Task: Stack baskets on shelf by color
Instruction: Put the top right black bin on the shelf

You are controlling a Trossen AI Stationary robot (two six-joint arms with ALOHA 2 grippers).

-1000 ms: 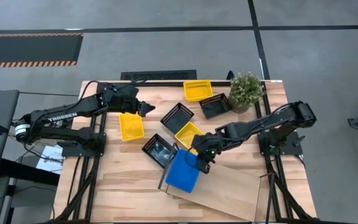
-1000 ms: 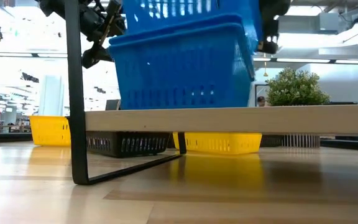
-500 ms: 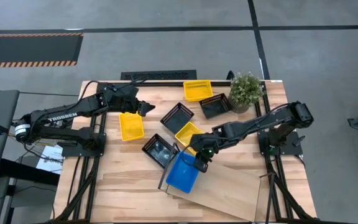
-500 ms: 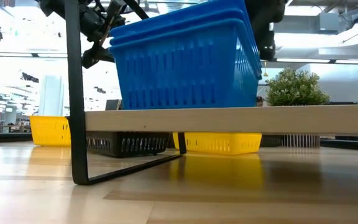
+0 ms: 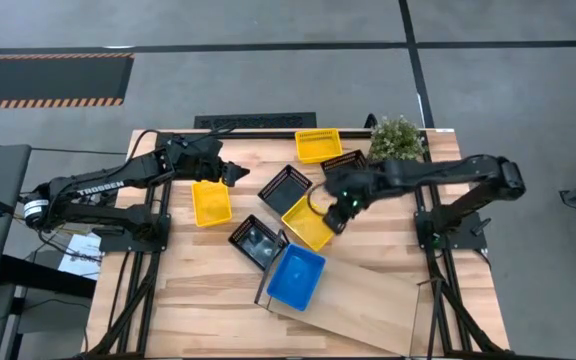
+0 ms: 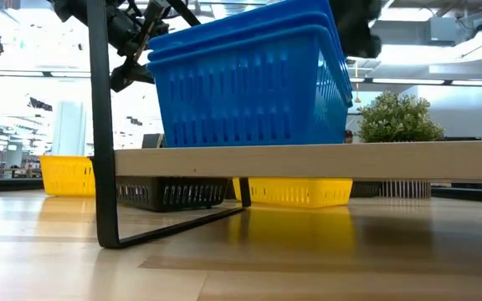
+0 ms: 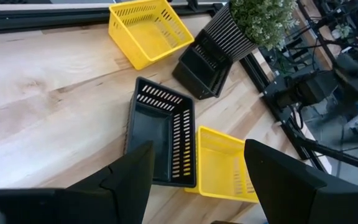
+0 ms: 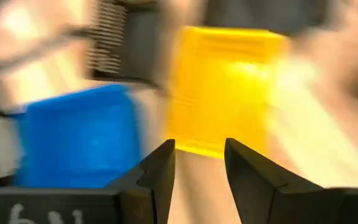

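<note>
A stack of blue baskets [image 5: 296, 277] [image 6: 249, 79] rests on the left end of the light-wood shelf [image 5: 353, 298] [image 6: 325, 159], slightly tilted, with no gripper on it. My right gripper [image 5: 340, 207] [image 8: 199, 149] hovers open and empty over a yellow basket [image 5: 307, 222] [image 8: 222, 87] mid-table. Near the back left, my left gripper [image 5: 235, 174] [image 7: 197, 149] is open and holds nothing, above a yellow basket [image 5: 211, 203]. Loose on the table are black baskets [image 5: 285, 187] [image 5: 256, 241] [image 5: 348, 168] and one more yellow basket [image 5: 317, 145].
A potted green plant [image 5: 396, 140] [image 6: 398, 117] stands at the back right, beside a black basket. The shelf's black metal end frame [image 6: 99, 125] stands at the shelf's left end. Bare shelf board lies to the right of the blue stack.
My right gripper has opened, let go of the blue basket onto the stack on the shelf, and pulled back toward the table's middle. The left arm has not moved.
</note>
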